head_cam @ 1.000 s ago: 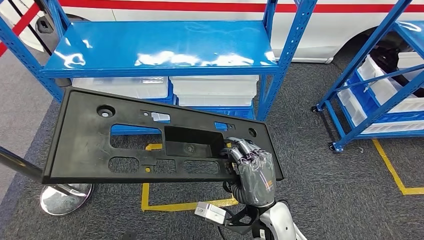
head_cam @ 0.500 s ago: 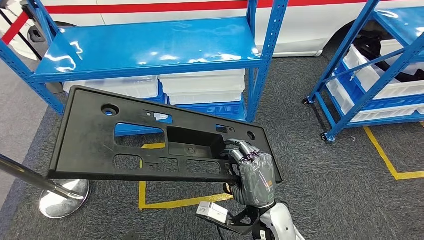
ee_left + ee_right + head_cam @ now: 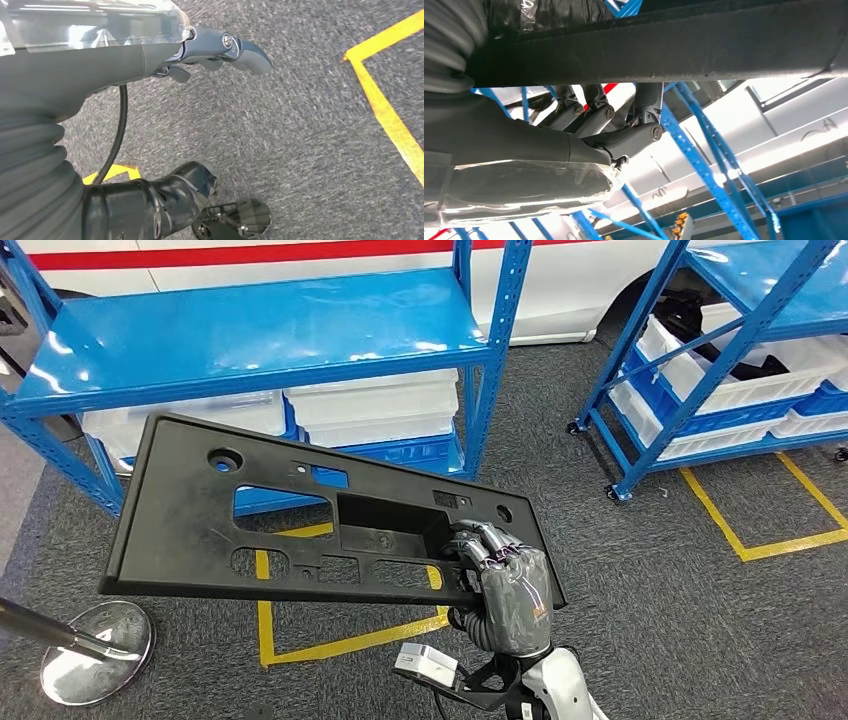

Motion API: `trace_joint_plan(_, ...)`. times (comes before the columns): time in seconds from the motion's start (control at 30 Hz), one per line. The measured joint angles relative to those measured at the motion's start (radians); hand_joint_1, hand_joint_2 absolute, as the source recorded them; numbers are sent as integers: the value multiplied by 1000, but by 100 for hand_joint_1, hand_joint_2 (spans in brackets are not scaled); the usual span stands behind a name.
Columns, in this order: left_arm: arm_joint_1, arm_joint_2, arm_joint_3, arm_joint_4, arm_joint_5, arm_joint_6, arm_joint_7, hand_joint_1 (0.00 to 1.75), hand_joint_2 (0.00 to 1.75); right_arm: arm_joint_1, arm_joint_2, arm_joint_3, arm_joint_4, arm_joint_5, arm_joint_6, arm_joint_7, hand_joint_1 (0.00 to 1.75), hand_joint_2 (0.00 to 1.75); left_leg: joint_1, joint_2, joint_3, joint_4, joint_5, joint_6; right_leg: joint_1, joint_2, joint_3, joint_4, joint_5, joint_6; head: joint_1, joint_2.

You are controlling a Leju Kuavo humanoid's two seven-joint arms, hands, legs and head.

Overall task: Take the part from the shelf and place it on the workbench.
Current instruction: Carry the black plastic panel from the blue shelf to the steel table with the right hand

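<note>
The blue shelf point(image 3: 250, 335) stands well beyond the right robot hand point(image 3: 505, 585), its top deck bare and glossy, white bins point(image 3: 375, 410) stacked on the level below; a second blue rack point(image 3: 700, 360) stands off to that hand's right; yellow floor tape point(image 3: 340, 645) runs under the load. The black panel point(image 3: 290, 515), the part in question, is off the shelf and carried in the air, nearly flat, stretching far to the left of the right robot hand; that hand's fingers point(image 3: 644, 132) are curled over the panel's near edge by its right end, clamped on it. The left robot hand point(image 3: 220, 50) hangs over the carpet with fingers held out nearly straight and nothing in them, so I judge it open and empty. The main risk is leverage: one grip near a corner of a long panel could let the far end sag, twist, or slip free; while turning, that far end might clip the shelf post or the chrome stand point(image 3: 95, 640) to the lower left. No worktop is in sight yet.
</note>
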Motion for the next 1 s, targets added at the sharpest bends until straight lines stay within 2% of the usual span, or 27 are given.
trace_joint_plan(0.07,-1,0,0,0,0,0,0,0,175,0,0,0,0,0,0,-1,175,175,-3,11,0,2,-1,-6,7,-28,62,-121,40,-7,0,0)
trace_joint_plan(0.1,-1,0,0,0,0,0,0,0,175,0,0,-1,0,0,0,-1,175,175,-5,16,0,2,0,-11,11,-36,74,-150,45,-12,0,0)
trace_joint_plan(0.17,-1,0,0,0,0,0,0,0,175,2,0,-3,0,0,-1,-2,175,175,-8,27,-1,0,3,-22,16,-29,70,-160,47,-21,0,0)
trace_joint_plan(0.23,-2,0,0,0,0,0,-1,0,175,6,0,-6,-1,0,-1,-2,175,175,-6,21,-4,8,-8,-33,12,-16,68,-167,55,-34,0,0)
trace_joint_plan(0.27,-2,1,0,0,0,0,-1,0,175,7,0,-7,-1,0,-1,-3,175,175,-5,7,-14,32,-28,-38,10,-9,67,-171,59,-42,0,0)
trace_joint_plan(0.3,-1,1,0,0,0,0,-1,0,175,7,0,-8,-2,0,-2,-3,175,175,-3,-11,-34,79,-60,-41,8,-3,66,-173,63,-49,-1,0)
trace_joint_plan(0.37,1,2,0,0,0,0,-1,0,175,10,0,-8,-2,0,-2,-4,175,175,-3,-34,-90,211,-126,-43,11,13,60,-172,67,-57,-1,0)
trace_joint_plan(0.4,3,2,0,0,0,0,-1,0,175,12,0,-9,-2,0,-2,-5,175,175,-3,-37,-112,262,-142,-44,12,22,58,-171,68,-58,-1,0)
trace_joint_plan(0.43,3,2,0,0,0,0,-1,0,175,15,0,-9,-2,0,-2,-5,175,175,-3,-38,-119,280,-138,-43,14,32,56,-168,69,-59,-1,0)
trace_joint_plan(0.47,4,2,0,0,0,0,-1,0,175,17,0,-10,-2,0,-2,-6,175,175,-3,-40,-106,257,-115,-41,14,42,54,-166,69,-59,-1,0)
trace_joint_plan(0.5,3,2,0,0,0,0,-1,0,175,18,0,-10,-2,0,-2,-6,175,175,-3,-46,-78,200,-80,-37,15,53,54,-162,69,-58,-1,0)
trace_joint_plan(0.57,3,5,0,0,0,0,-2,0,175,19,0,-11,-2,0,-3,-6,175,175,-2,-88,-15,68,-27,-27,14,73,49,-154,69,-54,-1,0)
trace_joint_plan(0.6,2,6,0,0,0,0,-2,0,175,19,0,-11,-2,0,-3,-6,175,175,-3,-108,2,28,-17,-25,12,82,43,-151,70,-49,-1,0)
trace_joint_plan(0.63,2,7,0,0,0,-1,-3,0,175,19,0,-12,-2,0,-4,-6,175,175,-4,-122,9,11,-18,-23,10,90,37,-149,73,-43,-1,0)
trace_joint_plan(0.67,1,7,0,0,0,-1,-3,0,175,21,0,-12,-2,0,-4,-6,175,175,-5,-121,9,6,-16,-21,8,100,33,-150,77,-35,-1,0)
trace_joint_plan(0.7,1,7,0,0,0,-1,-3,0,175,22,0,-13,-3,0,-5,-7,175,175,-4,-112,10,1,-13,-18,6,110,30,-153,81,-27,-1,0)
trace_joint_plan(0.73,0,7,0,0,0,-1,-3,0,175,25,0,-14,-3,0,-5,-7,175,175,-2,-101,13,-6,-7,-14,7,105,28,-152,80,-21,-1,0)
trace_joint_plan(0.77,0,7,0,0,0,-1,-3,0,175,25,0,-15,-3,0,-5,-7,175,175,1,-89,15,-14,-1,-8,10,90,21,-140,71,-15,0,0)
trace_joint_plan(0.83,0,7,0,0,0,-1,-3,0,175,25,0,-16,-3,0,-6,-7,175,175,3,-64,17,-23,6,-1,10,40,-18,-54,17,-6,1,0)
trace_joint_plan(0.9,1,7,0,0,0,-1,-3,0,175,26,0,-17,-3,0,-6,-8,175,175,2,-39,14,-23,6,2,4,18,-78,76,-42,4,1,0)
trace_joint_plan(0.93,2,7,0,0,0,-1,-3,0,175,27,-1,-17,-3,0,-6,-8,175,175,2,-27,13,-22,5,2,-1,15,-94,111,-49,8,1,0)
trace_joint_plan(0.97,2,7,0,0,0,-1,-3,0,175,28,-1,-17,-3,0,-6,-8,175,175,3,-16,13,-22,5,1,-6,11,-89,108,-37,12,1,0)
trace_joint_plan(1.0,2,7,0,0,0,-1,-3,0,175,29,-1,-18,-3,0,-6,-8,175,175,3,-6,14,-21,3,-1,-10,4,-62,60,-8,15,1,0)
